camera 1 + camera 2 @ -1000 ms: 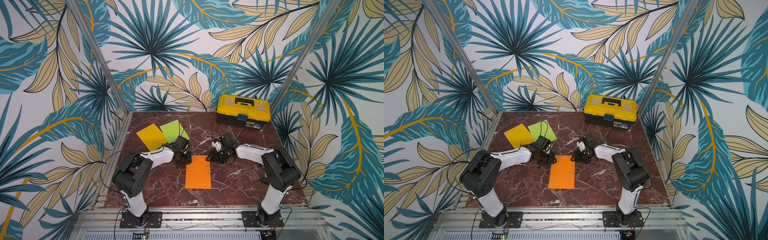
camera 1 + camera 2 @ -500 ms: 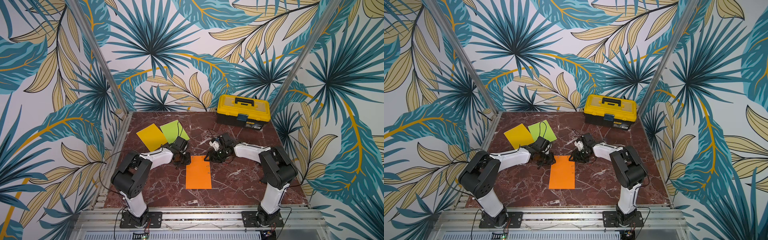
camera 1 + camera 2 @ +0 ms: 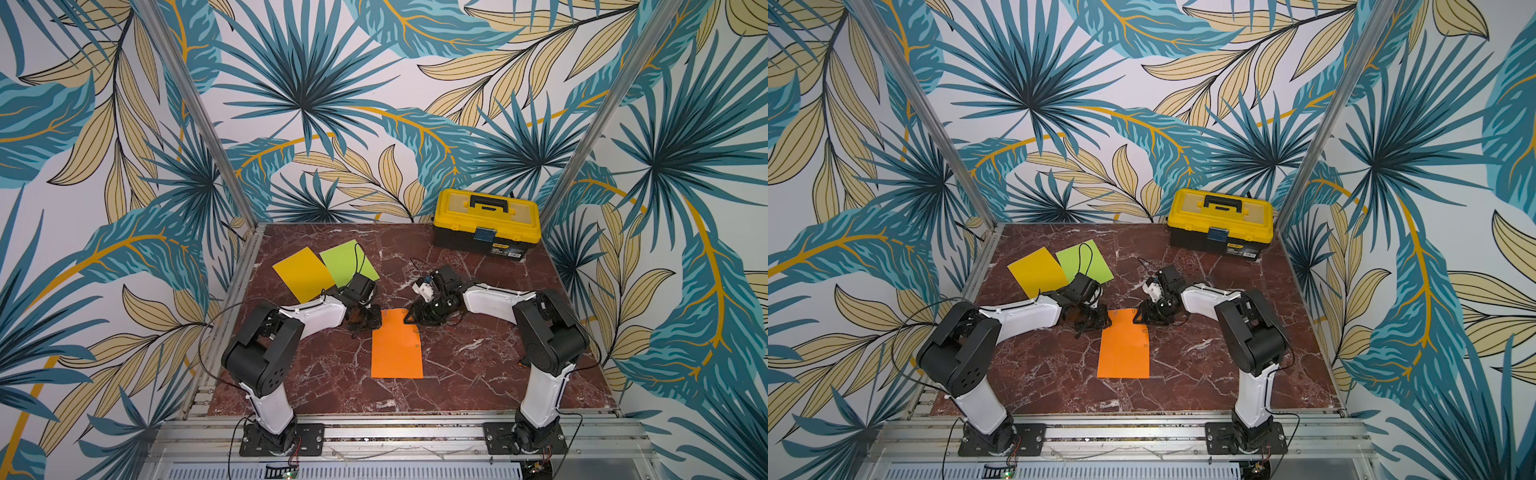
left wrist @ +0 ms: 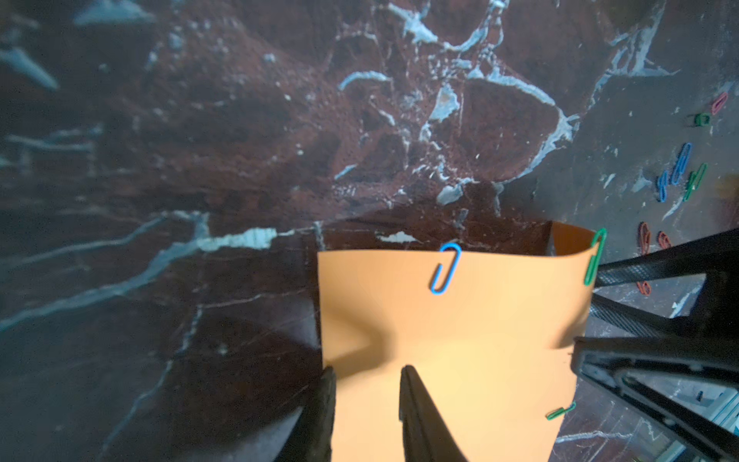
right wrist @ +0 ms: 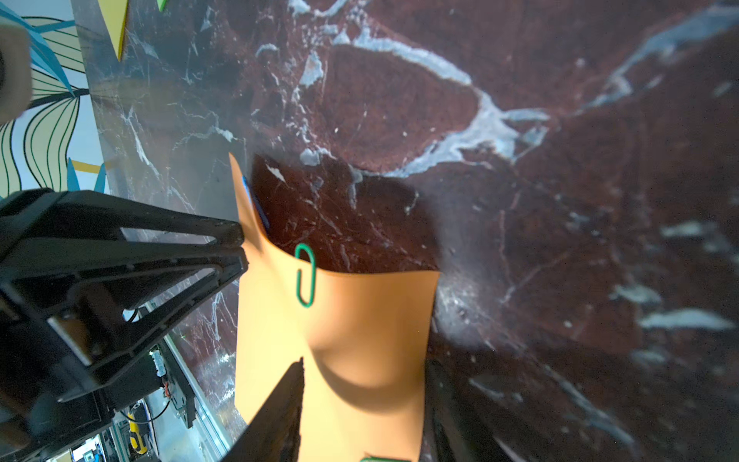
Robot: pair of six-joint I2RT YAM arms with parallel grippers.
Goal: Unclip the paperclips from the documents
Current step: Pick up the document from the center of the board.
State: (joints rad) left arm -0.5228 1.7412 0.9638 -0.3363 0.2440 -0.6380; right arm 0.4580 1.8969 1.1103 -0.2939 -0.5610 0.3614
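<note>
At the far left of the marble tabletop (image 3: 457, 374), the golden yellow sheet (image 3: 303, 274) and the lime green sheet (image 3: 345, 259) lie flat, side by side. No clip can be made out on either.

Just nearer, the left gripper (image 4: 366, 372) sits low at the far-left corner of the orange sheet (image 3: 397, 353). Its jaws are partly spread, with the paper's left edge between them. Whether the tips bear on the paper cannot be told.

The sheet's far edge is lifted and bowed. A blue paperclip (image 4: 446, 269) sits on that edge and a green paperclip (image 5: 306, 276) near the far-right corner. A second green paperclip (image 4: 560, 411) is on the right edge, nearer.

The right gripper (image 5: 364, 362) straddles that far-right corner, jaws spread wider and holding no clip. Loose paperclips (image 4: 680, 168) lie on the table right of the sheet, and the toolbox (image 3: 486, 226) stands far right.

The likely trouble is the paper. It is already buckled between the two claws, so a pull on a clip could drag the whole sheet, crease it or tear its edge. The clips are thin wire, so a closing jaw may catch paper with the clip or miss it altogether. The two grippers also work close together and could knock each other.
</note>
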